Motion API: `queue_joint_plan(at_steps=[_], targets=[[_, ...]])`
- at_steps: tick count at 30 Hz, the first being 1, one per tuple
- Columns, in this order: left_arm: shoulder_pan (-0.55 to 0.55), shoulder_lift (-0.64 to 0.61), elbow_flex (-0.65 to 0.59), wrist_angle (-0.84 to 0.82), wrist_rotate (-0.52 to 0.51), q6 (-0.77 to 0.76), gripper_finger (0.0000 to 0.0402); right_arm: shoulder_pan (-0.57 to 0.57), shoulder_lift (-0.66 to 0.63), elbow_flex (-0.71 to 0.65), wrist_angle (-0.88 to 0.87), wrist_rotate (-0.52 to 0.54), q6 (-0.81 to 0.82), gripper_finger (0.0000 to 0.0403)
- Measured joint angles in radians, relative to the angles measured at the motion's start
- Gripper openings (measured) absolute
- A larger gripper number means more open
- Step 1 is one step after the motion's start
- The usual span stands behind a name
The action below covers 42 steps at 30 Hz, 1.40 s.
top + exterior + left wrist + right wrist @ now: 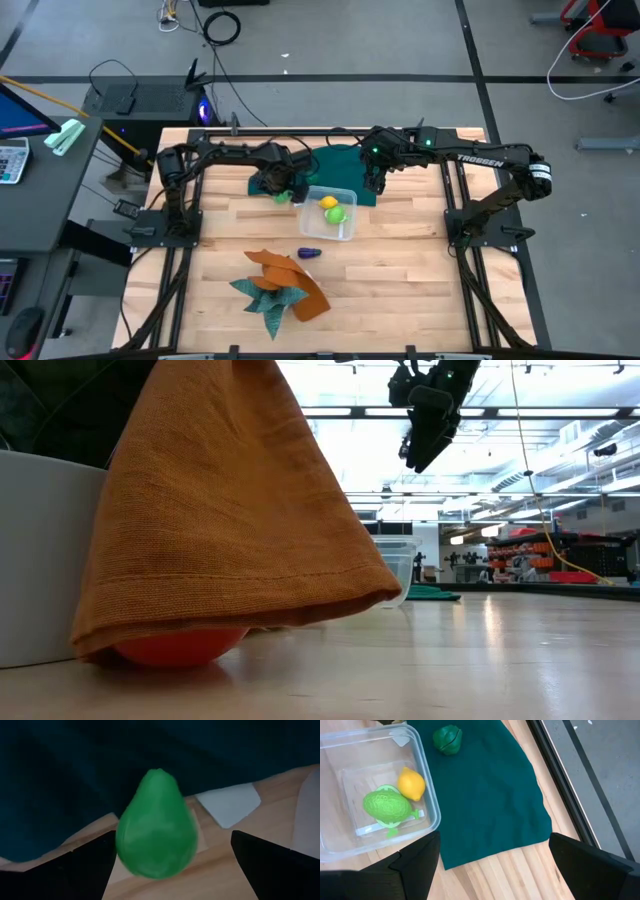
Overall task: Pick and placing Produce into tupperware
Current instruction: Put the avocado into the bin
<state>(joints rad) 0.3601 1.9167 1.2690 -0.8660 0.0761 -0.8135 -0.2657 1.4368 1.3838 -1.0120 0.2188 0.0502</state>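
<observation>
Two toy pieces already lie inside the clear, squarish plastic tub (375,790) with rounded corners: a smooth yellow lemon (412,784) and a bumpy light-green fruit (386,805), touching each other. A plain green, pear-shaped toy (156,825) sits on bare wood at the edge of the large dark green cloth (485,790), just beside the tub's left side, between the spread-apart fingers of the left gripper (170,865) — not clasped. A darker green round toy (447,740) rests on the cloth, and a small purple piece (308,253) lies on open tabletop (400,290) in front of the tub. The right gripper (495,870) hovers over the cloth's edge with its fingers wide and nothing in them. Only the low view shows a red toy (180,647) tucked under the orange cloth (220,510) — from above, the orange cloth and teal plant leaves hide it.
</observation>
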Motion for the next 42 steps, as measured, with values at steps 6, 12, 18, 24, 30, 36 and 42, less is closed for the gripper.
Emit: queue_joint_plan(at_steps=[6,12,18,24,30,36,42], targets=[[-0.005,0.000,0.000,0.005,-0.018,-0.001,0.0395,0.000,0.000,0.001,0.007,0.000,0.000,0.0336],[-0.006,0.000,0.000,0.005,-0.020,0.012,0.0368,0.000,0.000,0.001,0.010,0.000,0.001,0.0336],[-0.006,0.000,0.000,0.006,-0.019,0.039,0.0311,0.000,0.000,0.001,0.010,0.000,0.001,0.0336],[-0.006,0.000,0.000,0.008,-0.019,0.040,0.0264,0.000,0.000,0.001,0.010,0.000,0.000,0.0336],[-0.006,-0.001,0.000,0.009,-0.019,0.040,0.0237,0.000,0.000,0.001,0.010,0.000,0.000,0.0336],[-0.006,-0.001,0.000,0.009,-0.019,0.048,0.0249,0.000,0.000,0.001,0.010,0.000,0.000,0.0336],[-0.006,-0.001,0.023,-0.022,-0.019,0.078,0.0241,0.000,0.000,0.001,0.010,0.000,0.000,0.0336]])
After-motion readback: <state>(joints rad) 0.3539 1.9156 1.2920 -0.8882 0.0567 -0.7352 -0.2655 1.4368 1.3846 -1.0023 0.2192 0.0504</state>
